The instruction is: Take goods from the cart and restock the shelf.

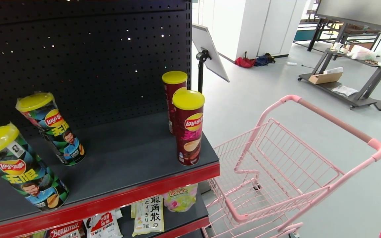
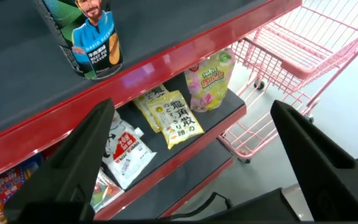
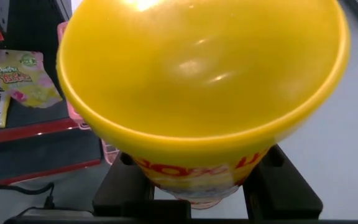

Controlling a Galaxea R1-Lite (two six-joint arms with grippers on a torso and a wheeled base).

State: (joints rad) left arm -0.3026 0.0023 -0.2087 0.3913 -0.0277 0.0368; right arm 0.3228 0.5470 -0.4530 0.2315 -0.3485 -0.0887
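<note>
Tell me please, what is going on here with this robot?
The robot is restocking a shelf. Its right gripper is shut on a yellow-lidded chip can, not yet placed. The left gripper is open and holds nothing, in front of the shelf's lower level. On the top level stand two green cans and two dark red cans. The pink cart stands beside the shelf.
</note>
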